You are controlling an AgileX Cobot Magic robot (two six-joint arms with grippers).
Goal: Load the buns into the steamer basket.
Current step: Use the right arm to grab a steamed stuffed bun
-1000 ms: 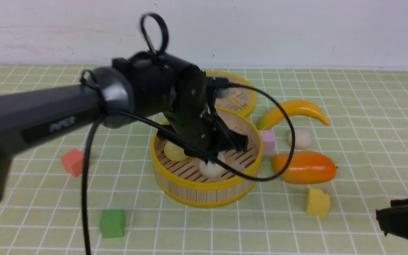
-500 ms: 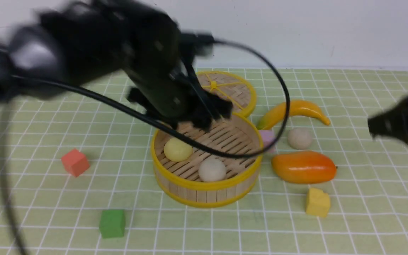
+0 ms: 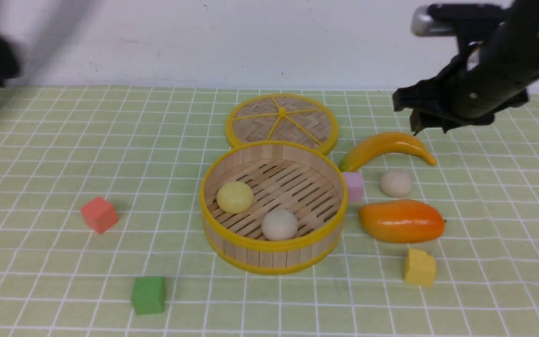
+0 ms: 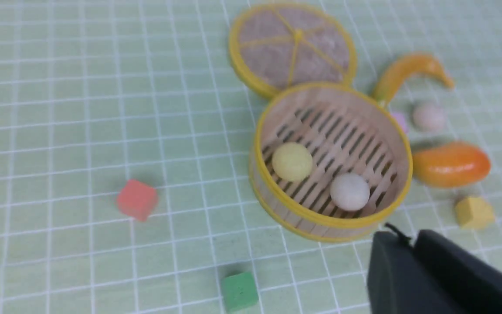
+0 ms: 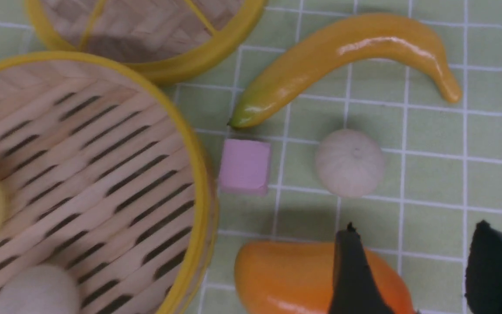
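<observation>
The steamer basket [image 3: 269, 256] stands at the table's centre. It holds the pale yellow bun [image 3: 235, 196] and one beige bun [image 3: 279, 224]. The other beige bun [image 3: 396, 182] lies on the table to the basket's right, between banana and mango. My right gripper [image 3: 428, 126] hangs open and empty above the banana. In the right wrist view its fingers [image 5: 415, 226] straddle bare cloth just short of that bun [image 5: 349, 162]. My left arm is a dark blur at the far left. My left gripper [image 4: 401, 240] is shut and empty, high above the table far to the basket's left.
The flat woven lid [image 3: 281, 122] lies behind the basket. A banana [image 3: 386, 147], a pink cube [image 3: 353, 186], an orange mango [image 3: 403, 221] and a yellow cube [image 3: 419, 267] are on the right. A red cube [image 3: 99, 214] and a green cube [image 3: 148, 295] are on the left.
My left gripper let go of the beige bun in the basket, rose and pulled away to the left. My right arm swung in from the lower right to above the banana.
</observation>
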